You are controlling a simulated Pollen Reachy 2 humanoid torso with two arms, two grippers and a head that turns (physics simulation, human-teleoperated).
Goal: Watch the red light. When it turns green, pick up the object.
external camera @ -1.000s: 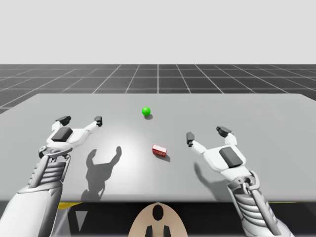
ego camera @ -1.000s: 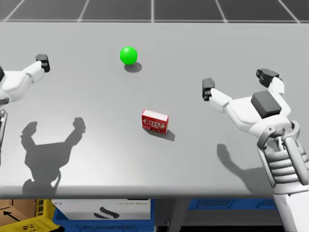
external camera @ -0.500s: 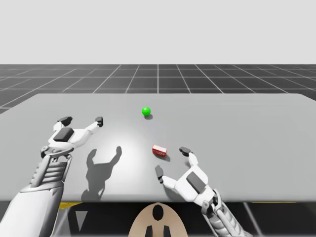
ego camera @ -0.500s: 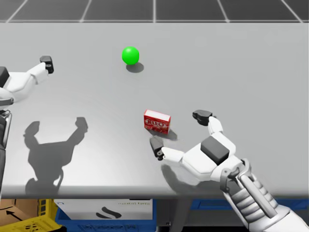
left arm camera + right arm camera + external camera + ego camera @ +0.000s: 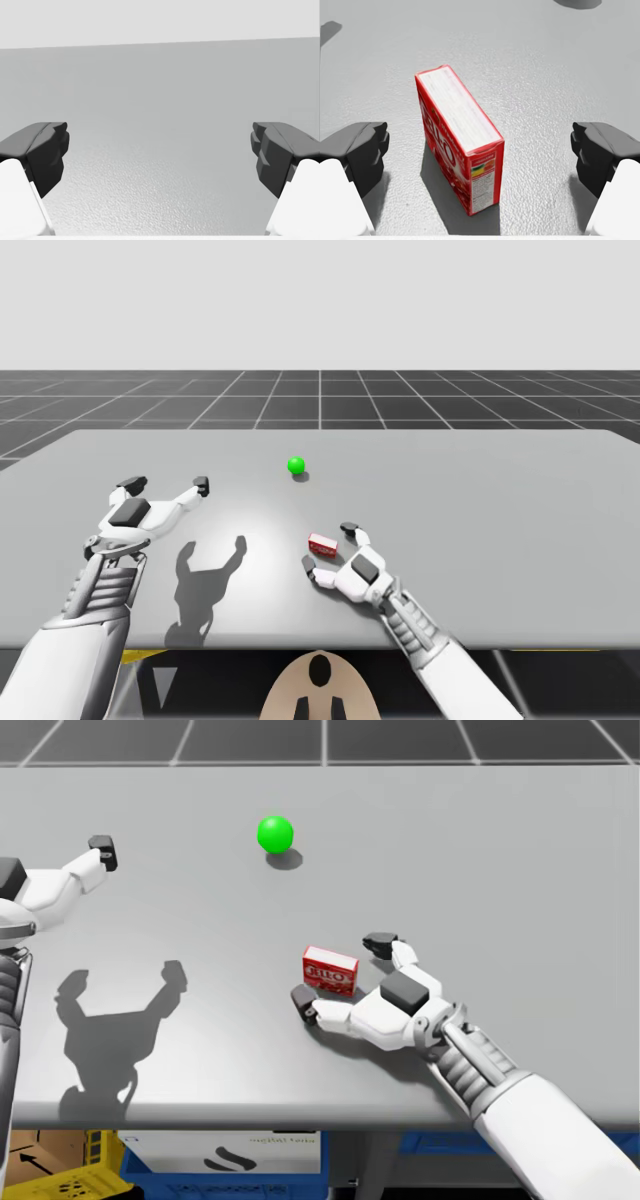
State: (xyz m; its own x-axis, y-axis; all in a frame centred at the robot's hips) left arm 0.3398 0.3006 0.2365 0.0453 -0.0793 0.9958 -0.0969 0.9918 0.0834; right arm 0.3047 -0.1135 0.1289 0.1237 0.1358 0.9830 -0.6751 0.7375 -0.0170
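Green is glowing on the light (image 5: 296, 465), so I am reading the cue for the pickup as given. It is sitting on the table (image 5: 520, 500) well beyond the box (image 5: 457, 135), clear of the reach. The box is red and is standing on a long narrow edge near the table's middle, pale top face up. My right gripper (image 5: 340, 969) is lying low around it, one finger on each side of its broad faces. Bare table is showing between each finger and the box, so the gripper is spread wide and gripping nothing. I am judging that it is placed this way so that closing will pinch the two broad faces. The box is lying slightly askew to the fingers and nearer one of them, so that finger will probably be meeting it first and may be nudging or tipping it. My left gripper (image 5: 165, 483) is hovering above bare table well apart from the box, fingers wide and holding nothing, seemingly kept out of the way
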